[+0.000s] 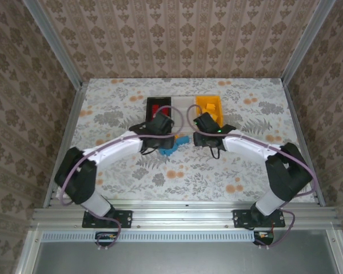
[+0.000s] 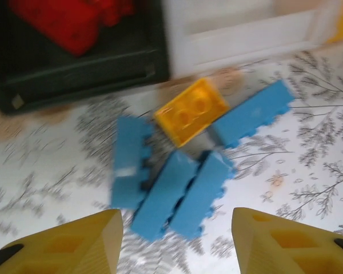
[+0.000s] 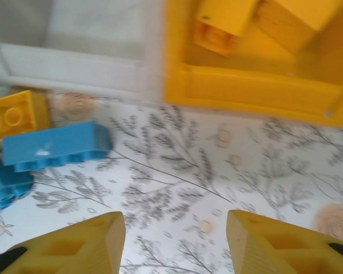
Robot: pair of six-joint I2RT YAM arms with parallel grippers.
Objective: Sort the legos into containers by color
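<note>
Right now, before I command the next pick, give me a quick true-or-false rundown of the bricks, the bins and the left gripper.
1. Red plastic bricks lie in the black rectangular bin. True.
2. The loose yellow plastic brick sits inside the white rectangular bin. False: it lies on the floral table in front of that bin, among blue plastic bricks.
3. The left gripper is shut on a blue brick. False: its fingers stand apart with nothing between them.
4. The orange-yellow plastic bin holds yellow bricks. True.
</note>
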